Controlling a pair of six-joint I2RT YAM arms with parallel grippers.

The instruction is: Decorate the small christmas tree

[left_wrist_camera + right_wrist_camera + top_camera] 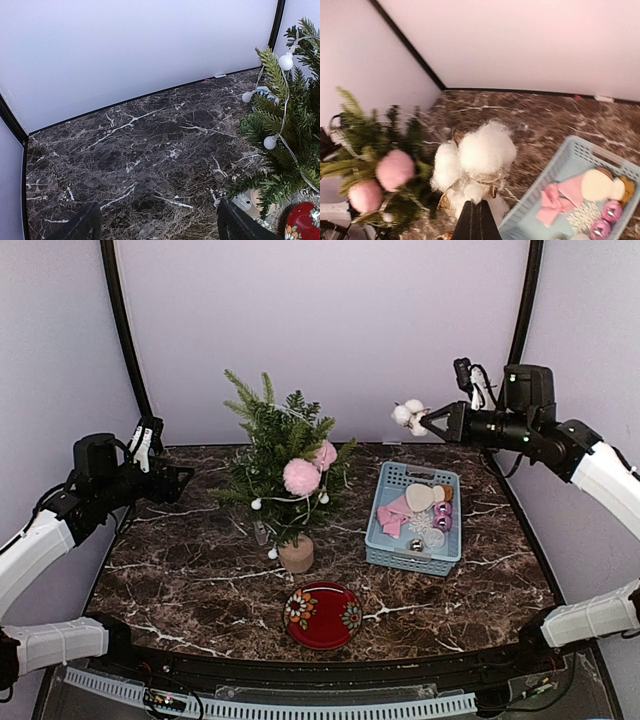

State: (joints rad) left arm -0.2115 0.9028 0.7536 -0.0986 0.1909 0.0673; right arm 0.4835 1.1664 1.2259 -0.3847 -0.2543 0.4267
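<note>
The small christmas tree [283, 455], a miniature pine with dark green needle branches, stands upright on its short round light-wood stump [296, 556] near the middle of the dark, white-veined marble table [180, 570]. Two fluffy pink pompoms [301, 476] hang on its right side, one above the other (the upper one partly tucked into the needles). A thin string of small white round beads [285, 61] loops through the branches.

Just in front of the tree, apart from the stump, lies a round red plate with flower patterns [322, 615]. To the tree's right sits a light blue slotted plastic basket [405, 560]. It holds a pink fabric bow [393, 517], a cream round piece, a white snowflake and shiny purple baubles [442, 516].

Right of the treetop, up in the air, the right gripper [430, 423] points toward the tree. Its jaws are pinched together on the right side of a fluffy white cotton-ball cluster with gold-coloured trim [479, 152].

Left of the tree, at about the height of its middle, the left gripper [180, 478] hovers over the table. Its jaws are spread wide and grip nothing (in the left wrist view the dark fingers [82, 225] sit at the bottom corners with bare marble between them).
</note>
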